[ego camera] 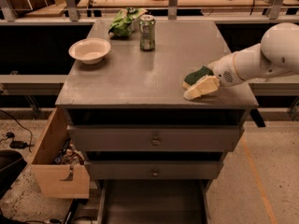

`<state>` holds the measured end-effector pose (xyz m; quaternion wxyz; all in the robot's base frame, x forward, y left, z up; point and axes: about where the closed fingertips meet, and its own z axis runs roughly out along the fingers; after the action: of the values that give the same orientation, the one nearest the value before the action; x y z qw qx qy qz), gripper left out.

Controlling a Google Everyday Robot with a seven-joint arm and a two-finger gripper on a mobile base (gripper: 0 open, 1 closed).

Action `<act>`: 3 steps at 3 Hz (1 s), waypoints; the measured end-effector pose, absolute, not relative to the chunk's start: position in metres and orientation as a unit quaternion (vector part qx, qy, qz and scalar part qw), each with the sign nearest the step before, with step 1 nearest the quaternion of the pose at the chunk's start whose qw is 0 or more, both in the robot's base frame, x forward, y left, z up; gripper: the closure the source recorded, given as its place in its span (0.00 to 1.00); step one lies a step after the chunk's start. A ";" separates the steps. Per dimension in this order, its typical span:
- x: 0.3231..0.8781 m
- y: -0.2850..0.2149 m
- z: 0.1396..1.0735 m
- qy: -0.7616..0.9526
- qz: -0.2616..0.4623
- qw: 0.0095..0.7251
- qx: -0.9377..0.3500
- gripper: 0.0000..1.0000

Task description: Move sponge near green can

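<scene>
The sponge (pixel 196 73), dark green on top with a pale base, lies at the front right of the grey metal table (pixel 140 73). My gripper (pixel 195 87) reaches in from the right on the white arm (pixel 261 59), sits right at the sponge's near side and covers part of it. The green can (pixel 147 32) stands upright at the back middle of the table, far from the sponge.
A white bowl (pixel 89 50) sits at the table's back left. A bright green wrinkly bag (pixel 122 22) lies just left of the can. The table has three drawers (pixel 154 138) below. An open cardboard box (pixel 58 164) stands on the floor at the left.
</scene>
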<state>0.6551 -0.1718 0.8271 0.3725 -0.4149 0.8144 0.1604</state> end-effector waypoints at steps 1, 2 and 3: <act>0.653 -0.162 0.820 0.819 0.161 0.363 -0.415 0.37; 0.653 -0.162 0.824 0.819 0.161 0.363 -0.415 0.60; 0.653 -0.162 0.827 0.819 0.161 0.363 -0.415 0.84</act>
<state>0.6529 -0.1620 0.8272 0.3628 -0.4147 0.8188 0.1608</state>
